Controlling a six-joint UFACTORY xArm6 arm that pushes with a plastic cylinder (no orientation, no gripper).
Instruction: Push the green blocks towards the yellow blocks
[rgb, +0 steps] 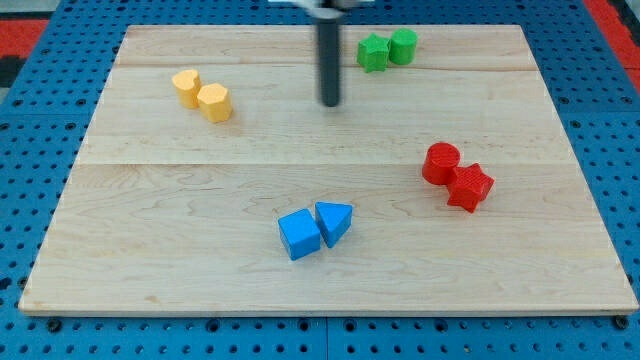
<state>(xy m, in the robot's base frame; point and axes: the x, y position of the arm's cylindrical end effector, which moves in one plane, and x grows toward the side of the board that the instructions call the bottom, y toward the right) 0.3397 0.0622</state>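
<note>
Two green blocks sit touching near the view's top, right of centre: a star-shaped one (374, 52) and a round one (403, 46) to its right. Two yellow blocks sit touching at the upper left: a heart-like one (186, 86) and a hexagonal one (215, 102). My tip (330, 103) is on the board, below and to the left of the green star, apart from it. It lies between the green pair and the yellow pair, closer to the green.
A red round block (440, 163) and a red star block (470, 187) touch at the right. A blue cube (299, 235) and a blue triangular block (334, 221) touch at the lower centre. The wooden board (120, 250) lies on a blue pegboard.
</note>
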